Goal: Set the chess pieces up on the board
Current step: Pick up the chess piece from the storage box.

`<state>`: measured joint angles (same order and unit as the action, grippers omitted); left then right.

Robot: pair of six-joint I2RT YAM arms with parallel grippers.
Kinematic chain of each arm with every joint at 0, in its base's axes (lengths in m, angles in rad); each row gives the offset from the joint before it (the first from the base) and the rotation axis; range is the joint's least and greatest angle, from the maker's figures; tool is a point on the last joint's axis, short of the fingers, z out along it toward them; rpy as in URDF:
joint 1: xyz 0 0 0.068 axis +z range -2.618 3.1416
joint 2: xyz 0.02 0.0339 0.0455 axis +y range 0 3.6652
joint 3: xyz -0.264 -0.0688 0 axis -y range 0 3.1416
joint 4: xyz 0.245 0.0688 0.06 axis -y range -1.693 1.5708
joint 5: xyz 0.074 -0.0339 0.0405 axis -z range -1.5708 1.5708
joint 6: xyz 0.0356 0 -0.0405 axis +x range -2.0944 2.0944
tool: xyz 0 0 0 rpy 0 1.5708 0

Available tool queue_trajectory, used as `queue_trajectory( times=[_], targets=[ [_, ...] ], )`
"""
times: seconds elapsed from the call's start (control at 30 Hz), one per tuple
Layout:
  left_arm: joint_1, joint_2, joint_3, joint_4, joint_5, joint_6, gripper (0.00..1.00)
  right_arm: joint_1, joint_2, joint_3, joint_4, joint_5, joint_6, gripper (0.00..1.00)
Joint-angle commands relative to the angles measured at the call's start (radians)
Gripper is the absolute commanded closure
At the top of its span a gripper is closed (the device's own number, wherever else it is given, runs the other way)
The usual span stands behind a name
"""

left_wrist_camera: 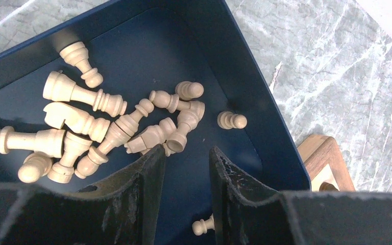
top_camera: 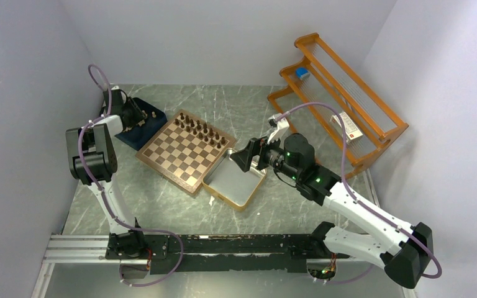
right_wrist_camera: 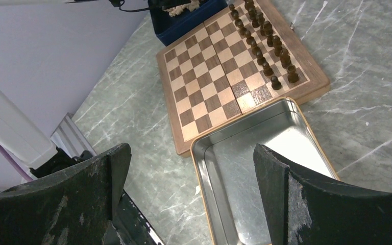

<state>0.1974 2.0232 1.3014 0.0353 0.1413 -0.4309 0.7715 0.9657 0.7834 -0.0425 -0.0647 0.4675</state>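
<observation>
Left gripper [left_wrist_camera: 186, 153] over navy tray [left_wrist_camera: 268, 127] of pale chess pieces [left_wrist_camera: 81, 122], jaws narrowly apart, seemingly empty. Right gripper [right_wrist_camera: 190, 153] above silver tin [right_wrist_camera: 286, 104], jaws spread wide. Dark pieces [right_wrist_camera: 265, 51] lined on board [right_wrist_camera: 204, 87].

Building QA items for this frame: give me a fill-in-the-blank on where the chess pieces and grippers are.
1. The chess pieces standing on the board are all ____ in colour.
2. The pale pieces lie loose in the ____ tray.
3. The silver tin holds ____ pieces.
4. The ____ gripper hangs near the tin, jaws wide open.
Missing: dark; navy; no; right.
</observation>
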Motion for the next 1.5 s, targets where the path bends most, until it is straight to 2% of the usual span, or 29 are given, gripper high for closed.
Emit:
queue_trajectory(
  times=[0.0,0.6,1.03,1.1,1.17,1.47],
  targets=[
    [0.007,0.01,0.014,0.048,0.011,0.001,0.58,-0.005,0.008,0.027,0.027,0.009,-0.001,0.05],
    [0.01,0.062,0.055,0.047,0.01,0.003,0.63,-0.006,0.03,0.046,-0.001,0.017,0.001,0.06],
    [0.014,0.048,0.079,0.032,0.009,0.011,0.8,-0.005,0.041,0.033,-0.003,0.026,0.0,0.06],
    [0.014,0.033,0.085,0.02,0.007,0.01,0.85,-0.006,0.039,0.031,-0.006,0.031,0.001,0.06],
    [0.014,0.019,0.104,-0.013,-0.007,0.011,0.89,-0.005,0.036,0.025,-0.005,0.034,0.004,0.06],
    [0.014,-0.026,0.233,-0.275,-0.064,0.054,0.91,-0.005,0.022,0.024,-0.017,0.032,0.005,0.06]
  ],
)
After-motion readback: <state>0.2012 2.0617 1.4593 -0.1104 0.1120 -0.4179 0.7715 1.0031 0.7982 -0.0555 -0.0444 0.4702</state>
